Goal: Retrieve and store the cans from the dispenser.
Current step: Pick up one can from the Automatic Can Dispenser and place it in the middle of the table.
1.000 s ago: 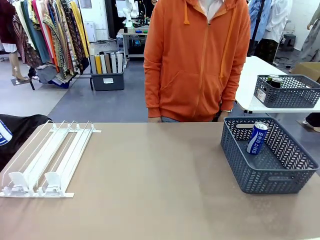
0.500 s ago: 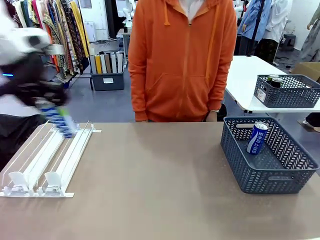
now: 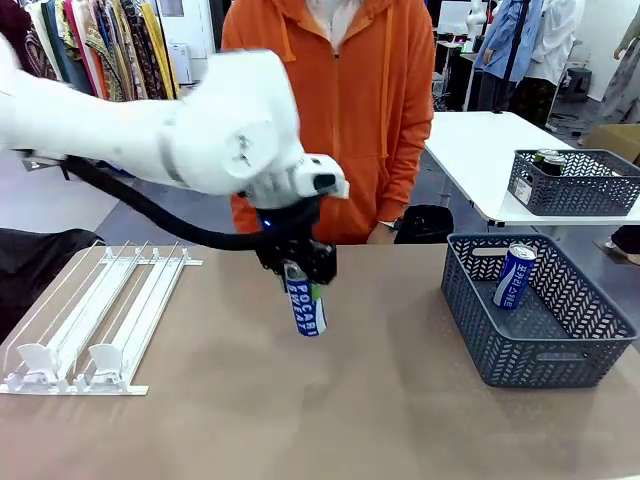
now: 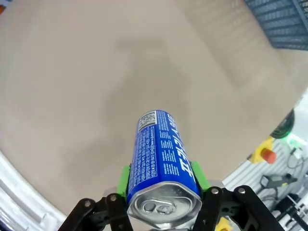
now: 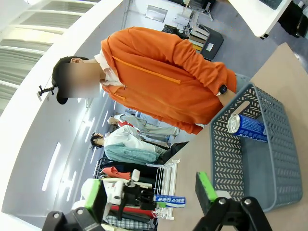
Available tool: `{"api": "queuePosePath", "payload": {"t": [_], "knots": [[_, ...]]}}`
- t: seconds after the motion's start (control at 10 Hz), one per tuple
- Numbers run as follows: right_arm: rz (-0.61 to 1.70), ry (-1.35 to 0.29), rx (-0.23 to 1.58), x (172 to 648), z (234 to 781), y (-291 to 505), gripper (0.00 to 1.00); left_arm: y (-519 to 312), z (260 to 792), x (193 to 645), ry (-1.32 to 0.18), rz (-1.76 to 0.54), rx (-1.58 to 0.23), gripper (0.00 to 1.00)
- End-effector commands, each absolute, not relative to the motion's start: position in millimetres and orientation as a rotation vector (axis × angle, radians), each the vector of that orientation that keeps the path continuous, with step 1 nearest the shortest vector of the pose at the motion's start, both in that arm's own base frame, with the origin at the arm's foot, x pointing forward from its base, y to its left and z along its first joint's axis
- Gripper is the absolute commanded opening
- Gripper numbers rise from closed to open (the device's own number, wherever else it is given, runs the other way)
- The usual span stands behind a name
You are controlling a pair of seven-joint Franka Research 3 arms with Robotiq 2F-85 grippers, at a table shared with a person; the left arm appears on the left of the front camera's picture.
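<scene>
My left gripper (image 3: 298,268) is shut on a blue can (image 3: 305,304) with white lettering and holds it above the middle of the table, tilted slightly. In the left wrist view the green pads (image 4: 126,177) clamp the can (image 4: 161,154) just below its silver top, with bare tabletop beneath. The white and clear dispenser (image 3: 92,318) lies at the table's left with no cans on its rails. A second blue can (image 3: 515,275) leans inside the dark mesh basket (image 3: 545,355) at the right. My right gripper (image 5: 150,192) is open and holds nothing; its view shows the basket (image 5: 219,159) and that can (image 5: 248,126).
A person in an orange hoodie (image 3: 330,110) stands at the far edge of the table. Behind at the right, a white table carries another mesh basket (image 3: 580,190) with dark cans (image 3: 548,158). Bare tabletop lies between the dispenser and the near basket.
My left arm has swung right from the dispenser's far end to the table's middle, carrying the blue can. The person has stepped to the left.
</scene>
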State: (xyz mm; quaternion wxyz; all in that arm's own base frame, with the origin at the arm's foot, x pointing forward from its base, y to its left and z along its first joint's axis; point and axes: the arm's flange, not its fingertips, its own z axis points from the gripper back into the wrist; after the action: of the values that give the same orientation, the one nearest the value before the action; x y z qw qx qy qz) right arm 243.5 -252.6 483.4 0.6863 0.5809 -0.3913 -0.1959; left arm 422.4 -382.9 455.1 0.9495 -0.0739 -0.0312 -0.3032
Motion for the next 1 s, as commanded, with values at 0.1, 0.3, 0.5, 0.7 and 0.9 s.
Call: {"api": "queuePosePath", "payload": {"t": [0.1, 0.3, 0.5, 0.7, 0.9], "knots": [[-0.433, -0.909, 1.318, 246.7, 485.2, -251.6, 1.0, -404.4, 425.6, 428.6, -0.039, -0.602, -0.044, 0.0], [-0.433, -0.909, 1.318, 246.7, 485.2, -251.6, 1.0, -411.3, 419.1, 428.0, -0.037, -0.591, -0.026, 0.0], [-0.433, -0.909, 1.318, 246.7, 485.2, -251.6, 1.0, -410.4, 413.1, 432.8, -0.016, -0.584, -0.019, 0.0], [-0.433, -0.909, 1.318, 246.7, 485.2, -251.6, 1.0, -411.3, 413.5, 432.3, -0.019, -0.583, -0.01, 0.57], [-0.433, -0.909, 1.318, 246.7, 485.2, -251.6, 1.0, -409.1, 416.3, 432.1, -0.029, -0.581, -0.024, 1.0]]}}
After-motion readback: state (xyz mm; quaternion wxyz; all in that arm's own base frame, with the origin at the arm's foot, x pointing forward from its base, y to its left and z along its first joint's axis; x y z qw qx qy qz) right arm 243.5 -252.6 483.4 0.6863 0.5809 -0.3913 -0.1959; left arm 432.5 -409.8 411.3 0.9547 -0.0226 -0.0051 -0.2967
